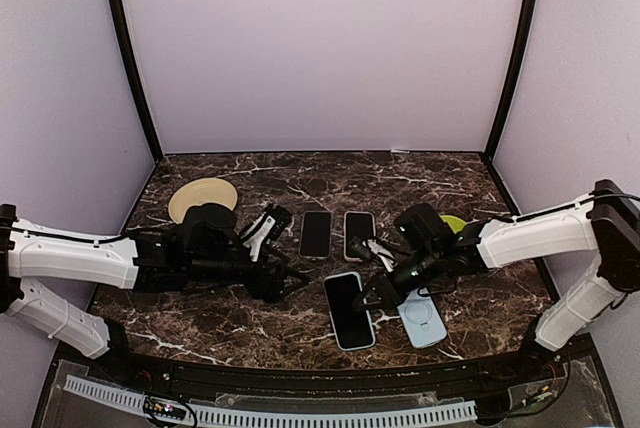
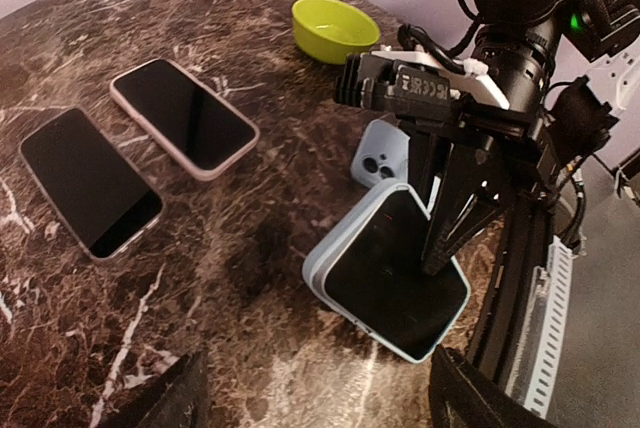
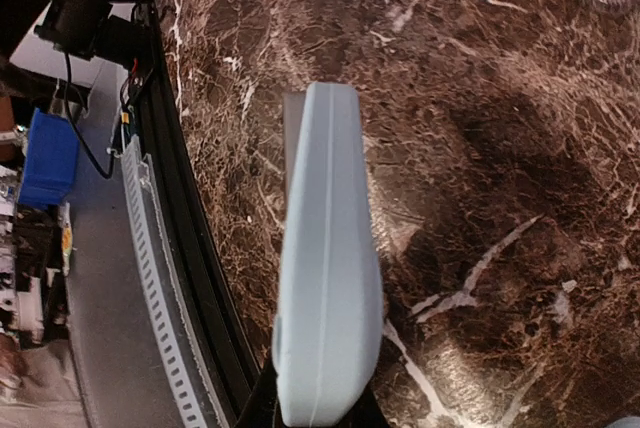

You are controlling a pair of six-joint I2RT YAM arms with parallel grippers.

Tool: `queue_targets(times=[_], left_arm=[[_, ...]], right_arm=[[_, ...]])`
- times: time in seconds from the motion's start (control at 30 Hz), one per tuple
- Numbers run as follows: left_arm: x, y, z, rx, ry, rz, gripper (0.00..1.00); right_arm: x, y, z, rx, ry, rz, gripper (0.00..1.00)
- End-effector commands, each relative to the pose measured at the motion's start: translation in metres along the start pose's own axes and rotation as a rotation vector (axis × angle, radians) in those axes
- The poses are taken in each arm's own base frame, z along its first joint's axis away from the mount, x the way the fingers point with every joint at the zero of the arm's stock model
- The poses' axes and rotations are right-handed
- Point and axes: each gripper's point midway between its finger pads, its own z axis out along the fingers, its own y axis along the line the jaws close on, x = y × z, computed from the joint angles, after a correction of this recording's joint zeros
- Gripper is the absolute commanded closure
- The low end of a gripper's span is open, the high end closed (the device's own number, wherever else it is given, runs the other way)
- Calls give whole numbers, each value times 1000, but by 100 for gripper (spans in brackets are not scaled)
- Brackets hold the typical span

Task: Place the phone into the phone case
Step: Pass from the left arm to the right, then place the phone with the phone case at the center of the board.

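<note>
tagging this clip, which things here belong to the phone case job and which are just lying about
Job: light-blue case, phone inside it, right jaws gripping it.
Lying about: dark phone, pink-rimmed phone, second blue case, green bowl, cream plate.

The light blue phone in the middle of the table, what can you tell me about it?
The light blue phone has a black, unlit screen facing up, framed by a pale blue, matte-looking shell with rounded corners and a fine seam along its side. It lies near the front middle of the marble table, tilted rather than flat. The right pincer grips one edge, reaching across the glass. A second pale blue case lies just beside it.
</note>
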Motion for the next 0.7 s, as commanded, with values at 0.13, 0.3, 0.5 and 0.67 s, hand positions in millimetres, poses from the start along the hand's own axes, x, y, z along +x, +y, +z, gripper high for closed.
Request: queue_targets(times=[0.13,0.3,0.5,0.67], left_arm=[[13,37,11,-135,103,-102,25],[14,41,8,-150,98,-97,25],[20,47,6,-179,113,-82,25],[25,53,5,-202,113,-88,24]], right_arm=[[3,-59,9,122,121,158,84],[8,-92,1,326,161,185,77],[-1,-115,-22,538,149,219,52],[-29,-112,-39,743,53,211,50]])
